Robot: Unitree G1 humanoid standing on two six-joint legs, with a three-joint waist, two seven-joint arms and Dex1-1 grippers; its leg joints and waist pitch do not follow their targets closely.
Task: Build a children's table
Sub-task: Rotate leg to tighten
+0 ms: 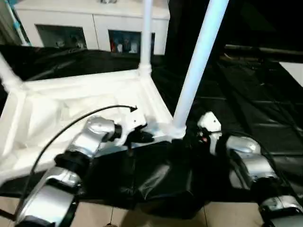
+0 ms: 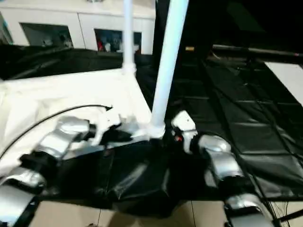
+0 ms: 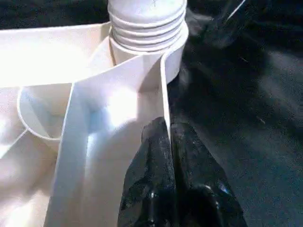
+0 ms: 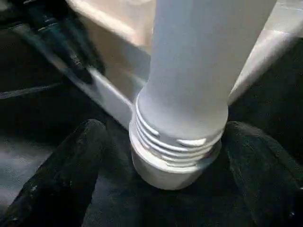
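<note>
Right now the children's table lies upside down on the black sheet, its ribbed underside facing up at me. My left pincer is pinched shut on the thin rim wall of the top, just beside the near corner socket. My right pincer stands wide, one black finger on each side of the near leg where its ridged end sits in that socket; I cannot tell whether the pads touch the tube. That leg and the far leg both run out past the top of my head view, so their free ends are cut off. A third leg is clipped at my left edge. Behind stands a white cabinet; what sits behind its glass is too blurred to make out.
</note>
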